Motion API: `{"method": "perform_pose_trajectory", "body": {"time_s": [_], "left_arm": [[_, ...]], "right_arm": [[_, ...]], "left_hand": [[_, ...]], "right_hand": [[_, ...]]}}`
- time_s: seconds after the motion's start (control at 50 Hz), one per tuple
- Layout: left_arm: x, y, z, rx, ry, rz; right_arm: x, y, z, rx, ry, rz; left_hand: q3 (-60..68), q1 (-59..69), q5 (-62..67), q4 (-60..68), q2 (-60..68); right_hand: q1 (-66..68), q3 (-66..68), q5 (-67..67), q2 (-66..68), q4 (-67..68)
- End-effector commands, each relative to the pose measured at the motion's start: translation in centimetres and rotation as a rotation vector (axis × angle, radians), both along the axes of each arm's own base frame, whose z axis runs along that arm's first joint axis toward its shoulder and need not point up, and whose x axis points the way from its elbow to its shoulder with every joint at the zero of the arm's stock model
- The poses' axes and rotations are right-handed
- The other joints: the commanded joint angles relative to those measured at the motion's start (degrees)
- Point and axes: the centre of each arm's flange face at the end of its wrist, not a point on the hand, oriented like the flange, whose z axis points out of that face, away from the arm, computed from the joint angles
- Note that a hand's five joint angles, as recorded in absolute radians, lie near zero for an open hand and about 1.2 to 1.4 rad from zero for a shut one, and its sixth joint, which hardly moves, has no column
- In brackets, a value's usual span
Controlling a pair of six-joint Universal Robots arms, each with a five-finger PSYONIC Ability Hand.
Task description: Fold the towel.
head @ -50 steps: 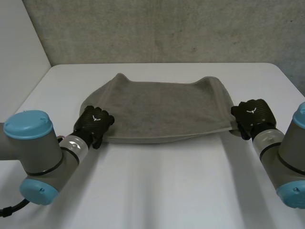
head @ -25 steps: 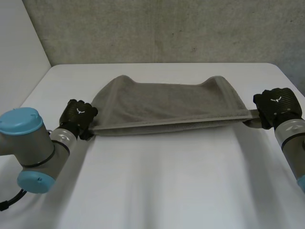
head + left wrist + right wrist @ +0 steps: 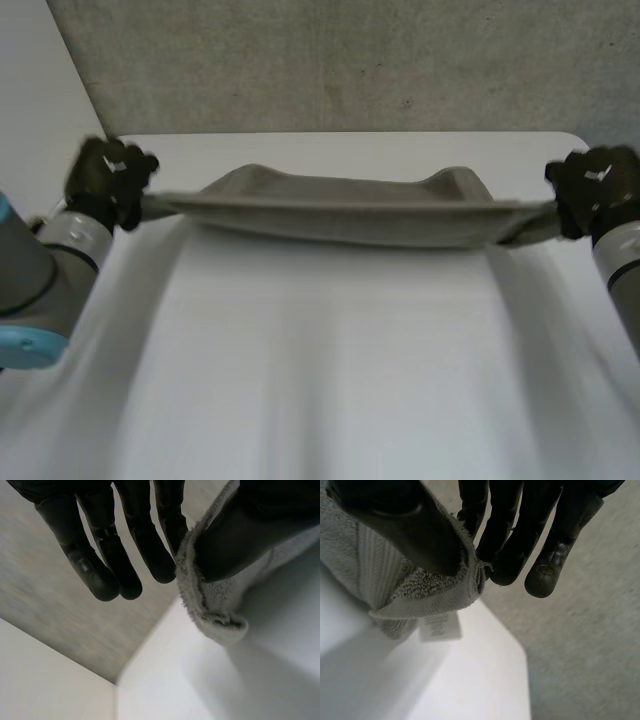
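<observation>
My left hand (image 3: 112, 175) and right hand (image 3: 598, 185) pinch corners of the towel (image 3: 350, 212), taut over the worktop (image 3: 330, 350); fold not yet laid.

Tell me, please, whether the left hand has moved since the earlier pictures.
Yes: the left hand moved outward and toward the far edge of the table, stretching the towel.

The towel (image 3: 340, 212) is stretching across the frame's upper middle over the table (image 3: 330, 380), with the left hand (image 3: 112, 172) pinching its upper-left end and the right hand (image 3: 592, 180) its upper-right.
</observation>
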Motion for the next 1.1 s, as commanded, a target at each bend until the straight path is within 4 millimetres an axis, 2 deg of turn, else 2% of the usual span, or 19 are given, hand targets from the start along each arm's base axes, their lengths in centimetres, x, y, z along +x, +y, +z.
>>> {"method": "perform_pose_trajectory", "body": {"time_s": [0.02,0.04,0.1,0.2,0.3,0.38,0.54,0.64,0.72,0.76,0.82,0.86,0.88,0.9,0.92,0.94,0.98,1.02,1.1], "left_arm": [[0.3,2.5,9.5,-0.240,0.091,-0.014],[0.4,3.1,11.1,-0.272,0.098,-0.018],[0.6,4.2,13.4,-0.295,0.101,-0.023],[0.4,5.0,15.0,-0.265,0.093,-0.048],[0.0,4.8,15.5,-0.217,0.080,-0.078],[-0.1,3.4,14.4,-0.155,0.070,-0.075],[-0.7,-0.3,10.1,0.048,0.030,-0.069],[-1.4,-4.4,7.7,0.100,-0.036,-0.053],[-1.6,-6.3,7.6,0.067,-0.092,-0.026],[-1.9,-8.0,9.2,-0.028,-0.110,0.007],[-1.9,-8.7,10.8,-0.092,-0.089,0.027],[-2.5,-9.4,14.7,-0.247,0.021,0.035],[-2.5,-9.4,14.8,-0.248,0.021,0.035],[-3.0,-9.2,17.0,-0.325,0.115,0.016],[-3.1,-9.0,19.0,-0.384,0.233,-0.010],[-3.1,-9.0,19.0,-0.385,0.234,-0.010],[-2.4,-8.6,21.9,-0.448,0.436,-0.065],[-2.3,-8.3,22.6,-0.452,0.511,-0.097],[-2.3,-8.4,22.5,-0.422,0.587,-0.135]], "right_arm": [[-0.1,1.2,7.3,-0.119,-0.019,0.013],[0.0,1.5,8.4,-0.125,-0.019,0.028],[0.1,1.8,9.5,-0.126,-0.017,0.043],[0.2,2.5,13.3,-0.094,-0.009,0.082],[0.4,2.7,14.9,-0.049,0.026,0.109],[0.5,1.6,13.9,0.015,0.095,0.112],[1.5,-1.4,10.4,0.105,0.244,0.125],[4.0,-4.1,8.2,0.106,0.313,0.116],[4.9,-6.0,7.6,0.056,0.345,0.103],[6.6,-7.8,8.5,-0.073,0.336,0.106],[7.0,-8.8,9.4,-0.162,0.312,0.092],[7.8,-10.2,12.5,-0.390,0.241,0.040],[7.8,-10.2,12.5,-0.392,0.240,0.040],[8.0,-10.6,14.2,-0.515,0.202,0.005],[8.2,-10.5,15.6,-0.621,0.161,-0.021],[8.2,-10.5,15.6,-0.622,0.161,-0.021],[7.8,-8.9,19.4,-0.810,0.095,-0.066],[7.6,-8.1,20.4,-0.851,0.082,-0.071],[7.6,-7.8,20.0,-0.828,0.096,-0.055]], "left_hand": [[-8.38,-3.04,-15.78,-7.39,-7.08],[-8.38,-3.04,-15.78,-7.39,-7.08],[-8.38,-3.04,-15.78,-7.39,-7.08],[-8.38,-3.04,-15.78,-7.39,-7.08],[-8.38,-3.04,-15.78,-7.39,-7.08],[-8.38,-3.04,-15.78,-7.39,-7.08],[-8.38,-3.04,-15.78,-7.39,-7.08],[-8.38,-3.04,-15.78,-7.39,-7.08],[-8.38,-3.04,-15.78,-7.39,-7.08],[-8.38,-3.04,-15.78,-7.39,-7.08],[-8.38,-3.04,-15.78,-7.39,-7.08],[-8.38,-3.04,-15.78,-7.39,-7.08],[-8.38,-3.04,-15.78,-7.39,-7.08],[-8.38,-3.04,-15.78,-7.39,-7.08],[-8.38,-3.04,-15.78,-7.39,-7.08],[-8.38,-3.04,-15.78,-7.39,-7.08],[-8.38,-3.04,-15.78,-7.39,-7.08],[-8.38,-3.04,-15.78,-7.39,-7.08],[-8.38,-3.04,-15.78,-7.39,-7.08]], "right_hand": [[4.40,3.45,2.52,3.42,3.40],[4.40,3.45,2.52,3.42,3.40],[4.40,3.45,2.52,3.42,3.40],[4.40,3.45,2.52,3.42,3.40],[4.40,3.45,2.52,3.42,3.40],[4.40,3.45,2.52,3.42,3.40],[4.40,3.45,2.52,3.42,3.40],[4.40,3.45,2.52,3.42,3.40],[4.40,3.45,2.52,3.42,3.40],[4.40,3.45,2.52,3.42,3.40],[4.40,3.45,2.52,3.42,3.40],[4.40,3.45,2.52,3.42,3.40],[4.40,3.45,2.52,3.42,3.40],[4.40,3.45,2.52,3.42,3.40],[4.40,3.45,2.52,3.42,3.40],[4.40,3.45,2.52,3.42,3.40],[4.40,3.45,2.52,3.42,3.40],[4.40,3.45,2.52,3.42,3.40],[4.40,3.45,2.52,3.42,3.40]]}}
